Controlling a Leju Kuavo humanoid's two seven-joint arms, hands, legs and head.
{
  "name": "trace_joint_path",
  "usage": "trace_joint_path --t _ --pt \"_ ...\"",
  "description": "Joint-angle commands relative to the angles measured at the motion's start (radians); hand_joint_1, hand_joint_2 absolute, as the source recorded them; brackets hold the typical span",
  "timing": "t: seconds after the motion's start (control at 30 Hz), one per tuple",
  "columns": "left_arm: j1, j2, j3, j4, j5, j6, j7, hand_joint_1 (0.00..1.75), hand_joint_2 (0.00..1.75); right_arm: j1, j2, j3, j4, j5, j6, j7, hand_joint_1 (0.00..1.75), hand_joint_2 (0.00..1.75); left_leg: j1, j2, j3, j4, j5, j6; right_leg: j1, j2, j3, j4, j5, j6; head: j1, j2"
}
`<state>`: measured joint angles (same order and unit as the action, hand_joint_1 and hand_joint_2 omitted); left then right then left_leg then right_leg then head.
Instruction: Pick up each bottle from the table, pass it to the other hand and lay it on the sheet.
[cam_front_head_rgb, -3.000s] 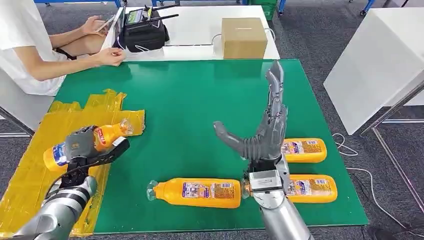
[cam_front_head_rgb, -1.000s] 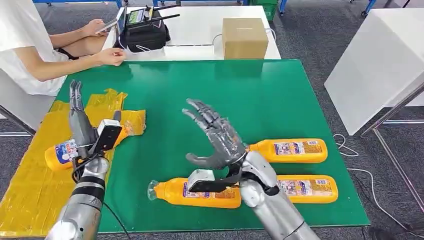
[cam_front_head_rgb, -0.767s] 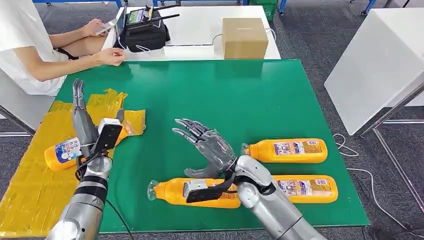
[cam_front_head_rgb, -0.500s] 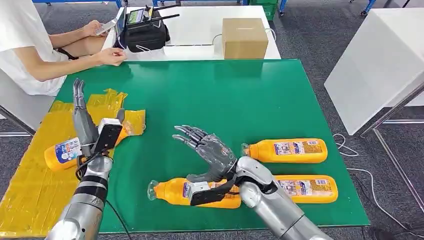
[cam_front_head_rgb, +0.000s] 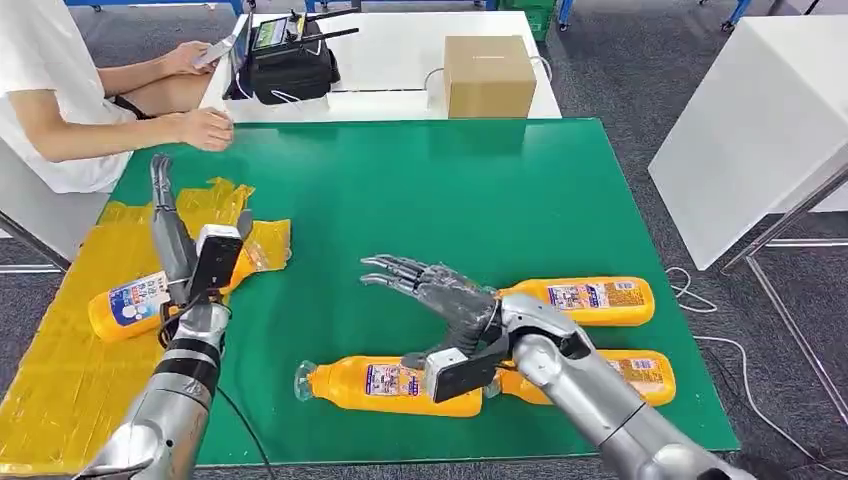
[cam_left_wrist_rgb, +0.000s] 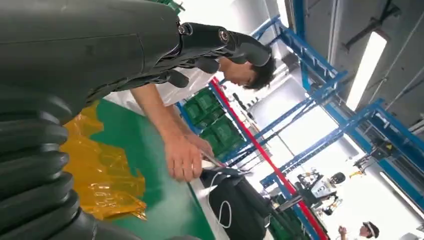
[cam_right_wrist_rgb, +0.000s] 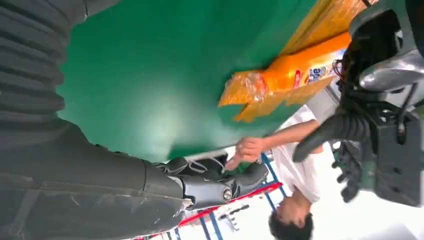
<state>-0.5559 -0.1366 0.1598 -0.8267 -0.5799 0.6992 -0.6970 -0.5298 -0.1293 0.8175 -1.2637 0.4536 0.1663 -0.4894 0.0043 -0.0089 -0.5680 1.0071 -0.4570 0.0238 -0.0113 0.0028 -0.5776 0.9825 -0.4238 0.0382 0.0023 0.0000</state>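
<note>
**One bottle on the sheet, three on the mat**

Green matting covers the table (cam_front_head_rgb: 420, 190) in front of me, and a crumpled yellow plastic sheet (cam_front_head_rgb: 60, 350) lies over its left side. On this sheet lies one orange plastic bottle with a printed label (cam_front_head_rgb: 135, 302), on its side, with the neck toward the green part. My left hand (cam_front_head_rgb: 172, 235) stands just beside it, fingers straight and pointing up, holding nothing.

My right hand (cam_front_head_rgb: 440, 292) hovers above the mat with its fingers spread apart, also without anything in it. Under and behind this arm three more orange bottles lie on their sides: the near bottle (cam_front_head_rgb: 385, 386) close to the front edge, the far bottle (cam_front_head_rgb: 580, 300) beside the wrist, and the third bottle (cam_front_head_rgb: 640, 376), partly hidden by my forearm.

Behind the green table a person (cam_front_head_rgb: 60, 100) sits at a white table (cam_front_head_rgb: 400, 60), where a brown cardboard box (cam_front_head_rgb: 487, 74) and a black bag (cam_front_head_rgb: 285, 65) stand.
</note>
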Motion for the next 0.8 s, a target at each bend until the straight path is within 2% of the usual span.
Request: trace_joint_path --t 0.03,0.23,0.47,0.6,0.7,0.8 --pt "-0.054 0.012 0.004 0.093 0.004 -0.001 -0.001 0.00 1.75 -0.041 -0.105 0.081 -0.098 -0.004 -0.008 0.020 0.00 1.75 0.001 0.000 0.002 0.000 -0.001 -0.001 0.001 -0.001 0.003 0.000 -0.001 -0.001 0.000 0.000" --pt "-0.055 0.013 0.000 0.093 0.009 -0.002 -0.001 0.00 1.75 -0.032 -0.103 0.083 -0.071 -0.003 -0.012 0.018 0.00 1.75 0.001 0.001 0.003 0.000 -0.001 -0.001 0.001 0.000 0.004 -0.001 -0.001 -0.001 0.000 0.000" --pt "-0.069 0.006 -0.003 0.117 0.010 -0.001 -0.001 0.00 1.75 -0.055 -0.055 0.144 0.028 -0.002 0.013 0.024 0.00 1.75 0.001 0.001 0.004 -0.001 -0.001 -0.001 0.001 0.000 0.004 -0.001 -0.001 -0.001 0.000 0.000" --pt "-0.061 -0.002 0.038 0.113 -0.015 -0.001 0.002 0.00 1.75 -0.059 0.011 0.201 0.085 0.158 -0.138 0.108 0.00 1.75 0.001 0.002 0.002 -0.001 -0.001 -0.001 0.001 0.001 0.002 -0.001 0.000 -0.001 0.000 0.000" --pt "-0.033 0.005 0.081 0.093 -0.006 -0.001 0.005 0.00 1.75 0.013 0.085 0.233 0.120 0.342 -0.319 0.219 0.00 1.75 0.002 0.005 0.008 -0.002 -0.002 -0.002 0.002 0.004 0.007 -0.002 -0.001 -0.002 0.000 0.000" --pt "-0.011 0.016 0.104 0.086 0.008 -0.001 0.008 0.00 1.75 0.083 0.128 0.255 0.145 0.413 -0.392 0.267 0.00 1.75 0.002 0.004 0.008 -0.004 -0.002 -0.002 0.002 0.003 0.007 -0.004 0.000 -0.002 0.000 0.000"
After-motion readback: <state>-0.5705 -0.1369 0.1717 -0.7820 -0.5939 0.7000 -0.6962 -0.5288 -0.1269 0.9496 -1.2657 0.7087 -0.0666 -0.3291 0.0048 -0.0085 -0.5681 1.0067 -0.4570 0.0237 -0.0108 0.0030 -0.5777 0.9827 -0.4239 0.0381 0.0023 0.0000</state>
